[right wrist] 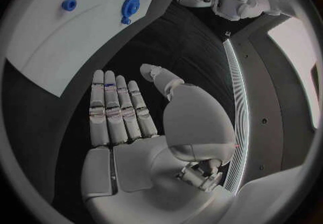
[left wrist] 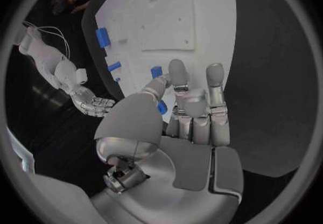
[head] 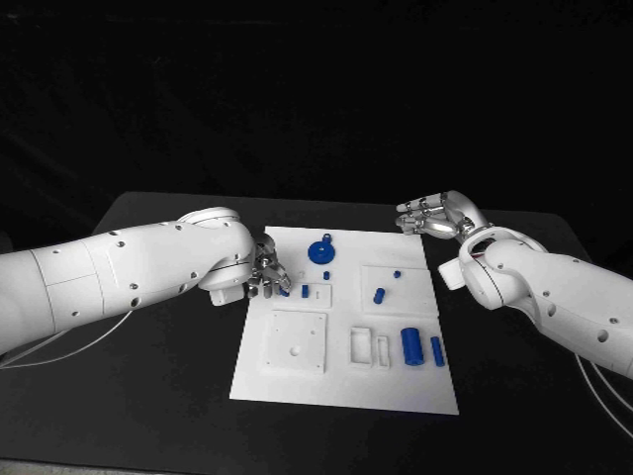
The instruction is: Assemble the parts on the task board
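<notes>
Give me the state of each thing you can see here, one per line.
Left robot hand: fingers at a small blue part, grip unclear.
Right robot hand: open, holding nothing, off the board.
White task board: flat on the black table.
Blue gear-shaped part: lying on the board.

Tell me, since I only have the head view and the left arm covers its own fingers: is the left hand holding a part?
Observer: The left wrist view shows a small blue part between the thumb and fingers of the left hand, at the edge of the task board. I cannot tell whether it is gripped.
Operator: And the right hand, anything in its palm?
Observer: No. In the right wrist view the right hand has its fingers straight and holds nothing, above the black table.
</notes>
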